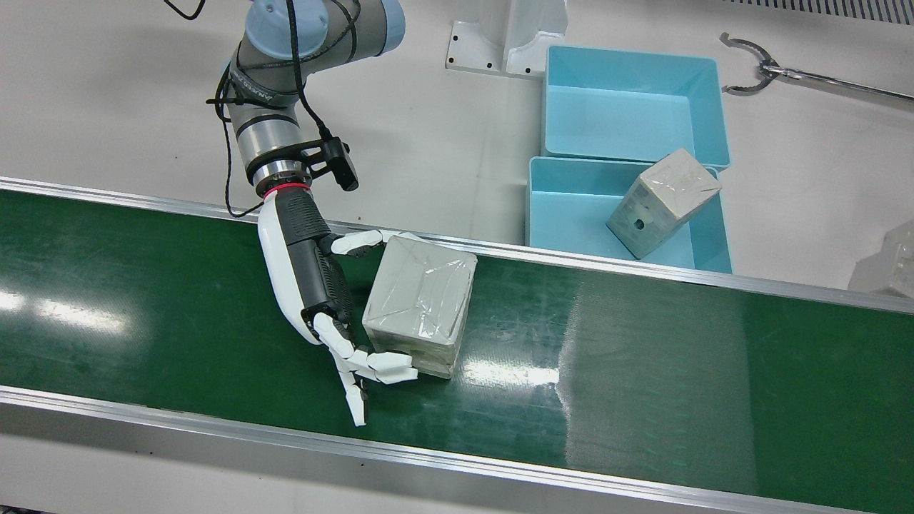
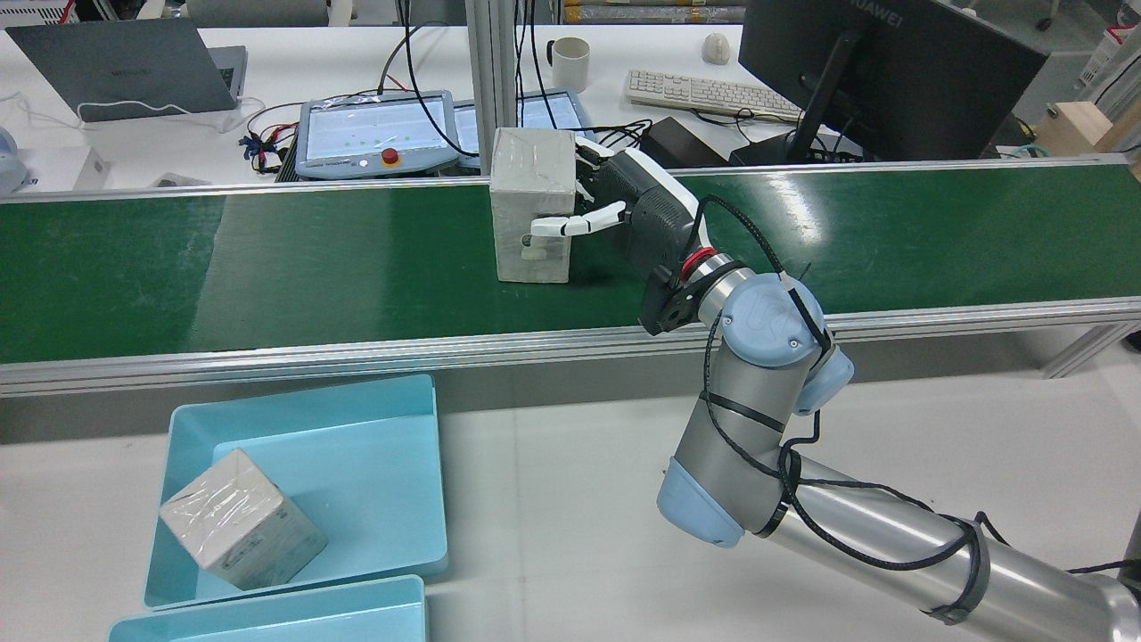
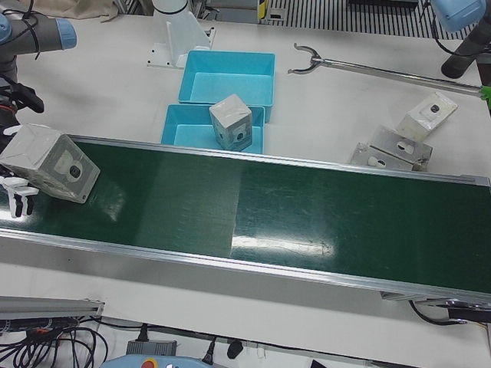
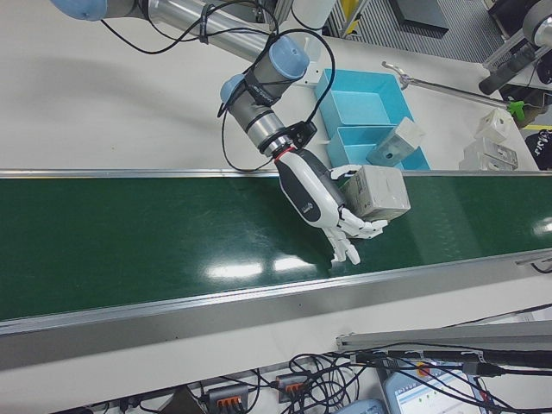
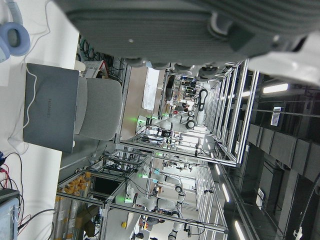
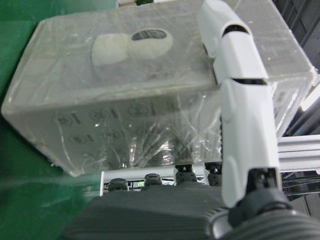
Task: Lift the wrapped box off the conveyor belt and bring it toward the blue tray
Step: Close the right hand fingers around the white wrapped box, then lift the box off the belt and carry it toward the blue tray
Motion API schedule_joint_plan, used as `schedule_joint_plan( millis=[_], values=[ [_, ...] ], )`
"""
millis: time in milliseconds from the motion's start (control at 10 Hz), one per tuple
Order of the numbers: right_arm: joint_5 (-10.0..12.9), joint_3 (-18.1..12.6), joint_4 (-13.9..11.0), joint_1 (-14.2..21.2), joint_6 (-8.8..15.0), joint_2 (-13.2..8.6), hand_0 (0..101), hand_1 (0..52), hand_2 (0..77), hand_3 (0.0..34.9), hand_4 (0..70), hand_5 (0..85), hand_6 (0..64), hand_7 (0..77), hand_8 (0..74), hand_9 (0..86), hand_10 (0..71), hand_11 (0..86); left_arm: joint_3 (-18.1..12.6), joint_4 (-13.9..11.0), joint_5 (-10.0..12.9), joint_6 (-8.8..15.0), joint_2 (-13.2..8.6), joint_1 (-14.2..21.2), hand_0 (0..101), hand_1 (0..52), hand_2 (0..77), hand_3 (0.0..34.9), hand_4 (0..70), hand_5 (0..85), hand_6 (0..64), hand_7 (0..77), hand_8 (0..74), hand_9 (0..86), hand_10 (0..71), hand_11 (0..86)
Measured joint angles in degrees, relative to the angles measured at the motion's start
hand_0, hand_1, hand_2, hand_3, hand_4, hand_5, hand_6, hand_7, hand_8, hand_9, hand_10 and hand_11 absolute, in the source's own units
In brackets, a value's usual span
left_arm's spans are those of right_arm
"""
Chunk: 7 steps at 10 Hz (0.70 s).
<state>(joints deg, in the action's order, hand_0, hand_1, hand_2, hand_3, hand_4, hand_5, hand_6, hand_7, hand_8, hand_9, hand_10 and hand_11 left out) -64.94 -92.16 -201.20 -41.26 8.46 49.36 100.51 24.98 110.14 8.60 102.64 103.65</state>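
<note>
So the right hand (image 1: 335, 300), white and dark grey, was wrapped around the grey cube-shaped box covered in clear plastic film (image 1: 421, 307), with one finger (image 1: 360, 243) hooked along the side nearest the tray edge of the belt and the other fingers (image 1: 375, 364) curled round the opposite side. The box sat over the green conveyor belt (image 1: 643, 357), roughly mid-width, and in the left-front view it looked tilted, one corner raised; I couldn't tell for sure whether its bottom edge was touching the belt or just off it. The right hand view had the palm pressed close to the box, film all wrinkly and a round hole in one face showing. Two light blue plastic trays (image 1: 632, 107) sat side by side on the white table just beyond the belt's far rail, and the one nearer the belt (image 1: 564, 207) had a second film-wrapped grey box (image 1: 664, 203) leaning in it at an angle. A metal grabber tool with a claw end (image 1: 757, 68) lay on the table past the trays. The left hand only turned up as a dark blurry shape (image 5: 200, 30) in its own camera, so I couldn't tell how its fingers were.
</note>
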Motion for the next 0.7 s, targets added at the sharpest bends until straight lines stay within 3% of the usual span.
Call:
schedule_joint_plan(
  millis=[200, 300, 500, 600, 700],
  values=[
    [0.04, 2.34, 0.13, 0.08, 0.89, -2.55, 51, 19.1, 20.7, 10.9, 16.9, 26.2, 8.2, 26.2, 0.0, 4.9, 0.0, 1.1, 0.0, 0.0, 0.0, 0.0, 0.0, 0.0, 0, 0.0, 1.1, 0.0, 0.0, 1.1, 0.0, 0.5, 0.5, 0.0, 0.5, 0.0],
    [0.1, 3.24, 0.17, 0.1, 1.19, -3.6, 51, 19.6, 22.4, 13.0, 16.4, 26.2, 8.2, 26.2, 0.0, 4.9, 0.0, 1.1, 0.0, 0.0, 0.0, 0.0, 0.0, 0.0, 0, 0.0, 1.1, 0.0, 0.0, 1.1, 0.0, 0.5, 0.5, 0.0, 0.5, 0.0],
    [0.03, 3.98, 0.05, 0.22, 1.43, -4.67, 51, 19.6, 22.4, 13.0, 16.4, 27.8, 8.2, 27.3, 0.0, 6.5, 0.0, 1.1, 0.0, 0.0, 0.0, 0.0, 0.0, 0.0, 0, 0.0, 0.5, 0.0, 0.0, 1.1, 0.0, 0.5, 0.5, 0.0, 0.5, 0.5],
    [-0.08, 3.87, -0.14, 0.25, 1.47, -4.82, 56, 19.6, 26.2, 7.9, 25.6, 33.8, 19.6, 37.1, 0.0, 24.5, 7.1, 2.7, 0.0, 0.0, 0.0, 0.0, 0.0, 0.0, 0, 0.0, 1.1, 0.0, 0.0, 1.1, 0.0, 0.5, 0.5, 0.0, 0.5, 0.0],
    [-0.18, 3.26, -0.34, 0.25, 1.48, -4.83, 56, 19.6, 26.2, 7.9, 25.6, 33.8, 19.6, 37.1, 0.0, 24.5, 7.1, 2.7, 0.0, 0.0, 0.0, 0.0, 0.0, 0.0, 0, 0.0, 1.1, 0.0, 0.0, 1.1, 0.0, 0.5, 0.5, 0.0, 0.5, 0.0]
  ],
)
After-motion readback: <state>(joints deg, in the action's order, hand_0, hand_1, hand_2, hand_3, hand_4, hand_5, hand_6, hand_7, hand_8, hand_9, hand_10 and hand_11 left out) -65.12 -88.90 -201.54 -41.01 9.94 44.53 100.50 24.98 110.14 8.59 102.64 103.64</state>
